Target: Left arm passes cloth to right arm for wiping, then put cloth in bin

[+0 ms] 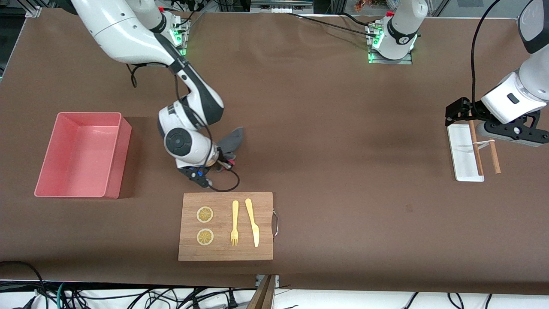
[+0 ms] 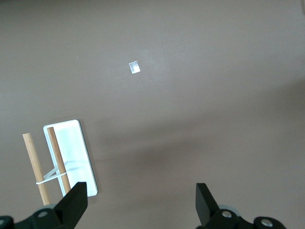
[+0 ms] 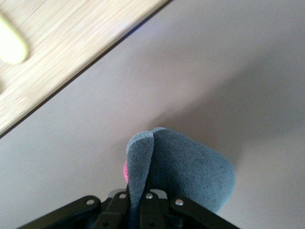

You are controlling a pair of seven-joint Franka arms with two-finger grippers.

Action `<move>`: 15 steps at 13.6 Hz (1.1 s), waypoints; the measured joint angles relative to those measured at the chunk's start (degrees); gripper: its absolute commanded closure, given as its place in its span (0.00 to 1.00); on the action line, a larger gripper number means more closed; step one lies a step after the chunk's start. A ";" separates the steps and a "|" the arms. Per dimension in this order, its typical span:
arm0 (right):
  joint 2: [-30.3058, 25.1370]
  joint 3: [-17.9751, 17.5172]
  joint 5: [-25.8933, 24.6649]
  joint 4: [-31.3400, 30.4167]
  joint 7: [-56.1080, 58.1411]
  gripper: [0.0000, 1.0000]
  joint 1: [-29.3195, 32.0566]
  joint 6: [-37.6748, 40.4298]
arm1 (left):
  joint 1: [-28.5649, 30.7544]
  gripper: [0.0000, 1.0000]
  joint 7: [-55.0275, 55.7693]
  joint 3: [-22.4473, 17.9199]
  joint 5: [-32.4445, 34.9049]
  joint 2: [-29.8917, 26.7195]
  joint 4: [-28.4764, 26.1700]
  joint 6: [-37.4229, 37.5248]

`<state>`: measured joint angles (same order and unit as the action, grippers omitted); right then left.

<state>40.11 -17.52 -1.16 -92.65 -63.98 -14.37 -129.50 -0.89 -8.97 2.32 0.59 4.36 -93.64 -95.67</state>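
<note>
Just left of the front view's centre, the cloth (image 1: 231,141) is pinched, folded, between the pressed-together fingers of the right gripper (image 1: 219,162) above the wooden board (image 1: 226,226), presumably for wiping, with the bin (image 1: 81,154) at mid-left, while the left gripper (image 2: 140,205) waits spread over the white tray (image 1: 464,152) at far right.

No text, label, brand, number or sign can be read anywhere in these views; the small marks on the arm bases are too small to make out.
</note>
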 measured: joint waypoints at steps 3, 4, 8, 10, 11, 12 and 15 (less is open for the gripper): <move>0.90 -3.19 0.00 0.23 -7.59 1.00 -1.01 -4.44 | 0.02 0.00 0.00 -0.01 0.00 0.04 -0.01 0.29; 1.26 -4.10 0.00 0.23 -10.04 1.00 -1.41 -6.11 | 0.03 0.00 0.00 -0.02 0.00 0.04 -0.02 0.32; 2.63 -4.28 -0.04 0.24 -11.46 1.00 -2.49 -8.54 | 0.03 0.00 0.00 -0.02 0.00 0.04 -0.02 0.32; 2.75 -2.24 -0.04 0.28 -6.41 1.00 -1.49 -5.44 | 0.03 0.00 0.00 -0.01 0.00 0.04 -0.02 0.32; 2.75 -0.90 -0.04 0.37 -3.46 1.00 -0.86 -3.41 | 0.03 0.00 0.00 -0.01 0.00 0.04 -0.01 0.32; 2.73 0.46 -0.04 0.58 -0.29 1.00 -0.26 -1.30 | 0.03 0.00 0.00 -0.01 0.00 0.04 -0.01 0.32; 2.01 4.68 -0.04 1.49 10.12 1.00 1.27 4.41 | 0.03 0.00 0.00 -0.01 0.00 0.04 -0.02 0.34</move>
<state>42.13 -12.84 -1.20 -91.16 -53.87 -13.10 -125.10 -0.86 -8.97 2.31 0.59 4.40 -93.66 -95.33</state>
